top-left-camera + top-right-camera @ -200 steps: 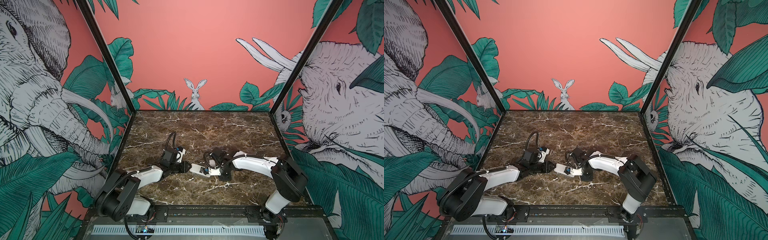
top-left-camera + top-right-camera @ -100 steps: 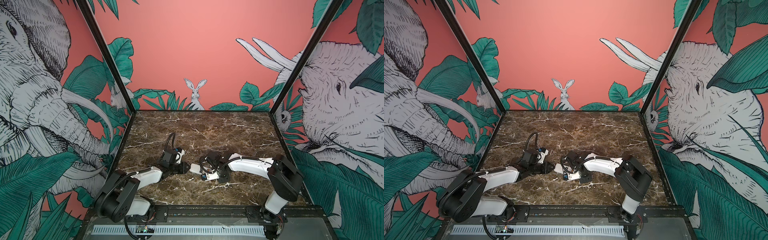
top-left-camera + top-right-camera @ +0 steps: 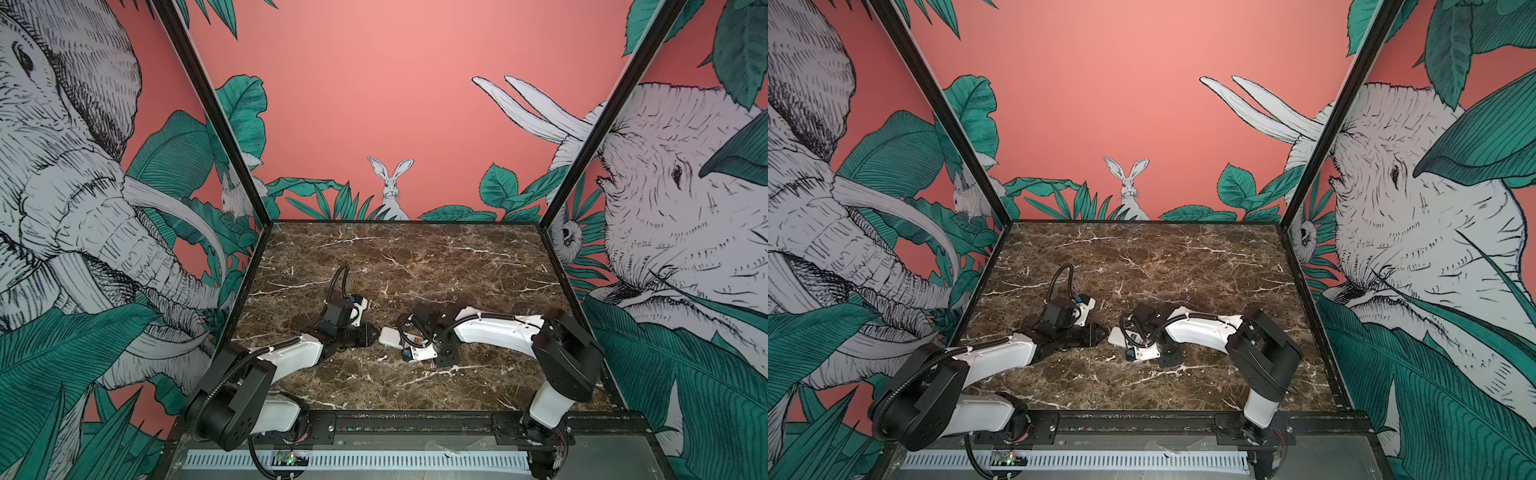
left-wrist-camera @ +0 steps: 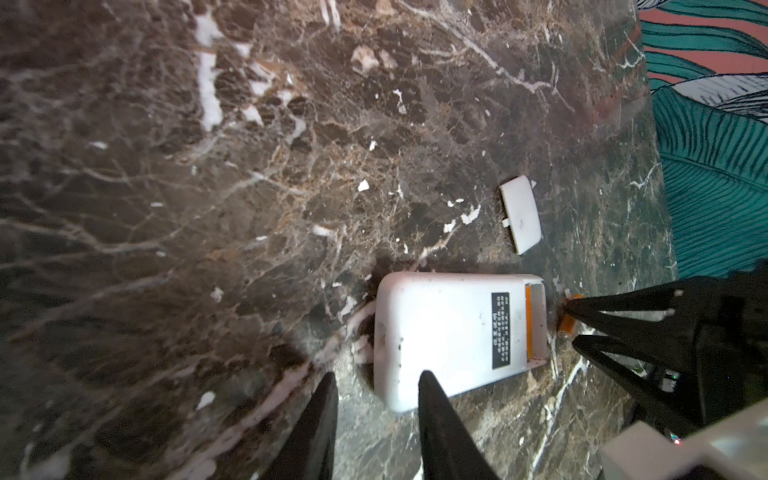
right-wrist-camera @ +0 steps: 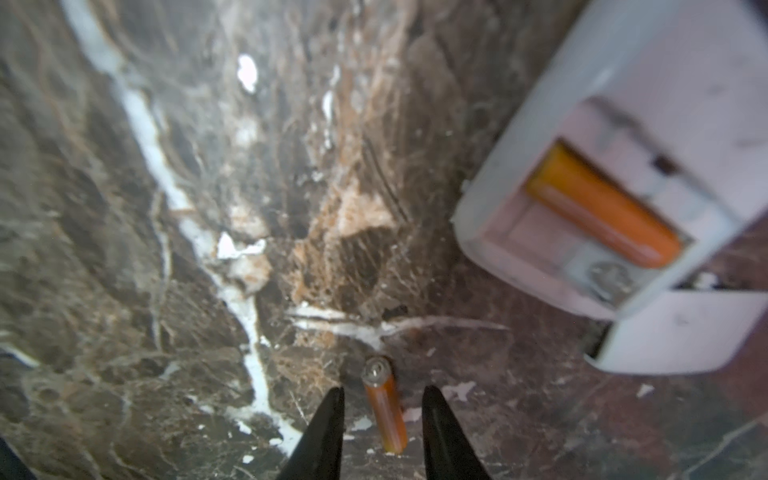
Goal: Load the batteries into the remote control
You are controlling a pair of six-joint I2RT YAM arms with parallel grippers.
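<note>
The remote (image 4: 453, 336) lies back up on the counter (image 4: 208, 187) with its compartment open and the cover (image 4: 521, 218) lying loose nearby; one battery (image 5: 602, 208) already sits in its slot and the slot beside it looks empty. The second battery (image 5: 384, 409) lies flat on the counter just past the remote's open end, between the right fingers (image 5: 326, 428), which stand narrowly apart with a gap on either side and grip nothing. The left fingers (image 4: 440, 415) are also narrowly parted at the remote's far corner, one tip over its edge, clamping nothing. The battery is round and slick, so a slightly off-centre squeeze would likely roll or squirt it away. It lies almost along the fingers, an awkward angle for seating. With the remote unclamped, pressing the battery in could shove the remote across the counter
</note>
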